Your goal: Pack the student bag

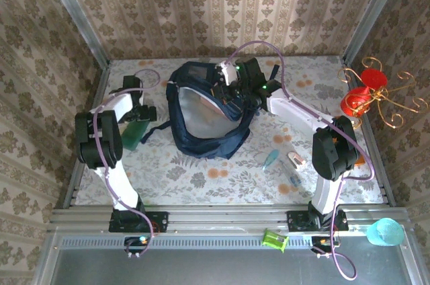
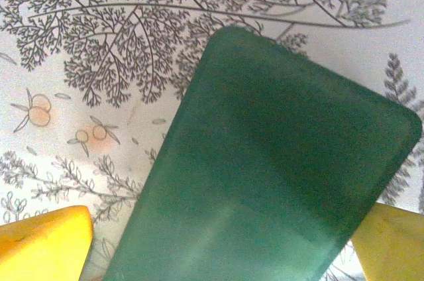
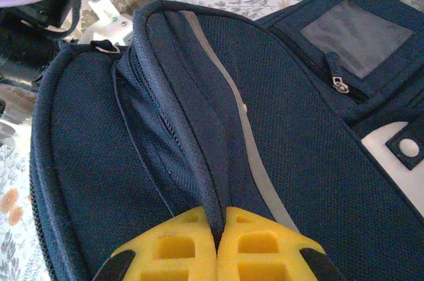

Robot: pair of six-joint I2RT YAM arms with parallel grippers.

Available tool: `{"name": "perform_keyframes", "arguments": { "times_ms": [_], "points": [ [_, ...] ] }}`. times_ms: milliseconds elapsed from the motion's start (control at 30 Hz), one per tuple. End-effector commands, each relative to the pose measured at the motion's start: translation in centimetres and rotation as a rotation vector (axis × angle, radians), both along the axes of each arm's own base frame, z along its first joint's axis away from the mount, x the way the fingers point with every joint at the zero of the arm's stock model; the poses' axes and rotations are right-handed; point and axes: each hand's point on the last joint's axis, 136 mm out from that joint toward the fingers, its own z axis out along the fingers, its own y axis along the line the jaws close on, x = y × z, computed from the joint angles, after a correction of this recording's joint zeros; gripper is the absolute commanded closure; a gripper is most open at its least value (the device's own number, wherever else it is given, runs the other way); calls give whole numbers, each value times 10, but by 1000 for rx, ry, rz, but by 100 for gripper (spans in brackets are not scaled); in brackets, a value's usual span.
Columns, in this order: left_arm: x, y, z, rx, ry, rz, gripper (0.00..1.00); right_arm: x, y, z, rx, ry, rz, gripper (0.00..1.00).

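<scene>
The student bag [image 1: 201,113] lies at the centre rear of the table [image 1: 201,177], main compartment open. The right gripper [image 3: 217,231] is fully closed, its yellow fingers [image 3: 175,248] pinching a fabric ridge of the bag beside a grey stripe [image 3: 245,128]. A clear window pocket [image 3: 358,29] and a white patch [image 3: 397,155], cut off by the frame edge, lie nearby. The left gripper [image 2: 218,254] stands wide open astride a flat green case [image 2: 278,175]; contact cannot be determined.

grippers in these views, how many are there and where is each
2. The left gripper is open over a flat green object, left of the student bag. The right gripper is shut on a fold of the bag's navy fabric. None seems hidden.
</scene>
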Motion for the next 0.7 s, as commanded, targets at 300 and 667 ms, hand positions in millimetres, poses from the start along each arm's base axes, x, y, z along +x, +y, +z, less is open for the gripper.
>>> {"name": "perform_keyframes", "arguments": {
  "times_ms": [300,667],
  "points": [
    [-4,3,-17,-174,52,64,28,14,-3,5,36,-7,-33,100],
    [-19,-6,82,-301,-300,205,57,4,6,13,43,3,-40,100]
  ]
}}
